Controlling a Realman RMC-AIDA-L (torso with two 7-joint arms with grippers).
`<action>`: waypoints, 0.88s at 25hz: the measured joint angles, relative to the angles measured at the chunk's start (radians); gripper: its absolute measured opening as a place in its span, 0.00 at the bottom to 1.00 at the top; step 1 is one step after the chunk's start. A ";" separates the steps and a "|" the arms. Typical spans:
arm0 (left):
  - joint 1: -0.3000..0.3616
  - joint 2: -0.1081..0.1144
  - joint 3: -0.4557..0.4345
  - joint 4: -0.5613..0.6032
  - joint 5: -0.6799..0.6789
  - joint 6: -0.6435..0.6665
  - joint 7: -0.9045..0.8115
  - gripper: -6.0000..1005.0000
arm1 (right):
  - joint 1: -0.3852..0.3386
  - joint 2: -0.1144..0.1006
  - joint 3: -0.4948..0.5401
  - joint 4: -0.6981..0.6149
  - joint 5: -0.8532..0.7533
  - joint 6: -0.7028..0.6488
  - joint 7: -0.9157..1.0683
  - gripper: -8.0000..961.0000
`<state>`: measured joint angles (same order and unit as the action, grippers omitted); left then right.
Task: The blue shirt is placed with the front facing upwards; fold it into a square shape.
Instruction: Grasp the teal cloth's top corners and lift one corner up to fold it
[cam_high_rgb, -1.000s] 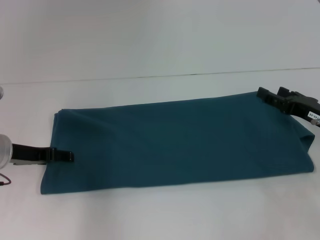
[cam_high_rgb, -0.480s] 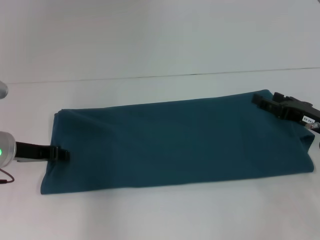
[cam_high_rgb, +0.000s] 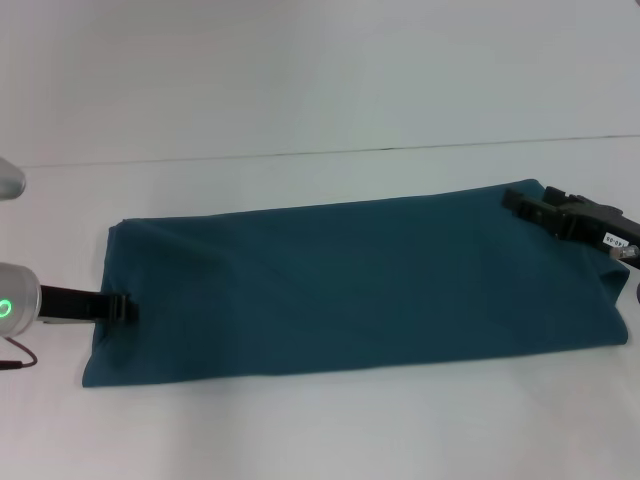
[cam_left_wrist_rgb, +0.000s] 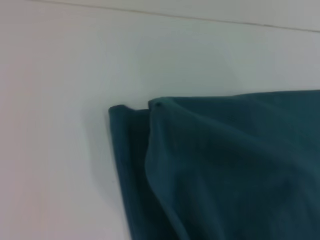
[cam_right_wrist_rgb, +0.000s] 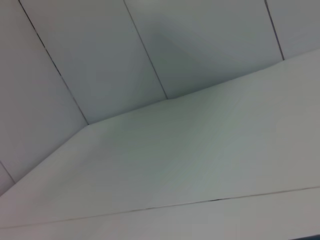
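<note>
A white counter (cam_high_rgb: 300, 430) fills the head view, its far edge meeting a pale wall along a thin dark line. Bare surface lies on every side of the cloth — a wide strip behind it, a broad band in front, and narrower margins at both ends.

The blue shirt (cam_high_rgb: 350, 290) lies across the middle of the counter as a long, flat band, plain teal side up, with no lettering in sight. Its long edges run nearly parallel, the far one rising slightly toward the robot's right. The near edge is a clean line. At the robot's left the band ends in a short straight edge with a slightly rounded far corner; at the right it ends in a softer, thicker fold that bulges a little.

The left wrist view shows a corner of the shirt (cam_left_wrist_rgb: 210, 170) close up: two layers stacked, the upper one set just inside the lower, with a soft ridge running along the offset.

The left end effector (cam_high_rgb: 120, 308) sits low at the shirt's left end, its dark tip just over the cloth's edge; whether its fingers are parted or closed cannot be told. The right end effector (cam_high_rgb: 527, 205) hovers at the far right corner of the shirt, wide open.

The right wrist view shows only pale wall panels and bare counter.
</note>
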<state>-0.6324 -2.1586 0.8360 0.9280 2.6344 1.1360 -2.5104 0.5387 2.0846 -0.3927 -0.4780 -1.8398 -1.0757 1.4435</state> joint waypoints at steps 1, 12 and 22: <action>0.001 -0.002 0.000 0.006 0.000 0.003 0.000 0.12 | -0.001 0.000 0.000 0.000 0.000 0.000 0.002 0.89; 0.018 -0.002 0.036 0.073 0.008 0.028 -0.044 0.03 | -0.002 0.000 -0.007 0.001 -0.001 -0.002 0.016 0.89; 0.073 -0.006 0.066 0.170 0.010 0.017 -0.115 0.31 | 0.003 -0.001 -0.008 0.001 -0.001 0.003 0.025 0.88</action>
<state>-0.5591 -2.1651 0.9020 1.0981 2.6445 1.1528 -2.6249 0.5422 2.0833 -0.4004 -0.4770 -1.8408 -1.0727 1.4680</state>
